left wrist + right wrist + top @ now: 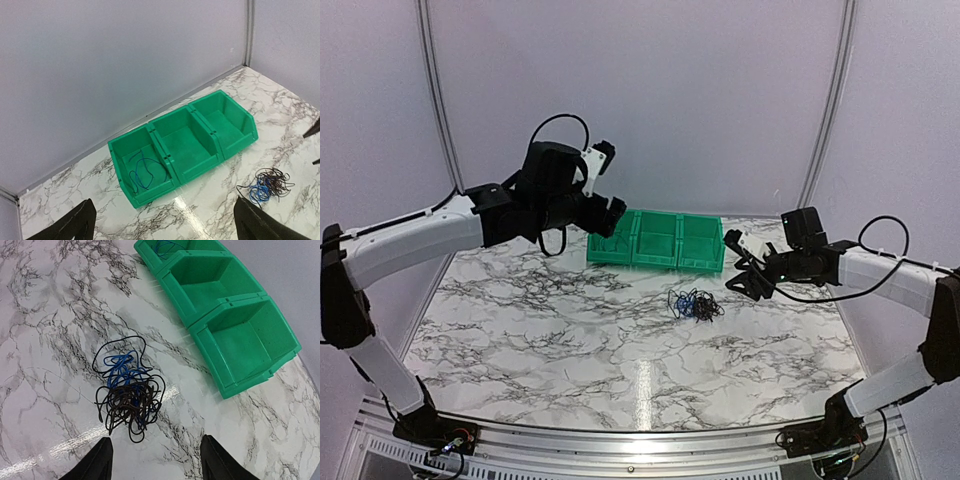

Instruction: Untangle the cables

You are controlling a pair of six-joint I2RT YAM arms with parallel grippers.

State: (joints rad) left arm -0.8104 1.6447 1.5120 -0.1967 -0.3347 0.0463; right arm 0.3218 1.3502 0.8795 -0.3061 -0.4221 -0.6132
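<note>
Just ahead of the right claw [155, 452], partly open and empty, lies the cable clump [129, 390] (left claw [165, 227], fully agape, hangs farther off).

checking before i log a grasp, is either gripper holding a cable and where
Nothing is held. Both stand open and empty: the left gripper above the green bins, the right gripper above the cable clump.
</note>
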